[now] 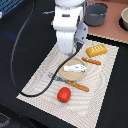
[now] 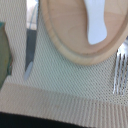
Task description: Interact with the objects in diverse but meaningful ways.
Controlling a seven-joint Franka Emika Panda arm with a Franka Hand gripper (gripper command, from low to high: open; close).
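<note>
A white fish-like piece [image 1: 74,66] [image 2: 95,24] lies on a round wooden plate [image 1: 75,76] [image 2: 65,47] in the middle of the beige placemat [image 1: 40,75]. Near the mat's front edge sits a red tomato [image 1: 63,94]. A yellow ridged bread loaf [image 1: 96,49] rests at the exterior view's right, beyond the plate. My gripper [image 1: 67,51] hangs over the plate's far end in the exterior view. The white arm hides its fingers, and the wrist view shows none clearly.
An orange-handled fork [image 1: 79,86] [image 2: 119,70] lies in front of the plate, an orange-handled knife [image 1: 91,61] [image 2: 31,52] behind it. A grey pot [image 1: 96,14] and a bowl [image 1: 124,19] stand at the back. A black cable [image 1: 17,55] loops beside the mat.
</note>
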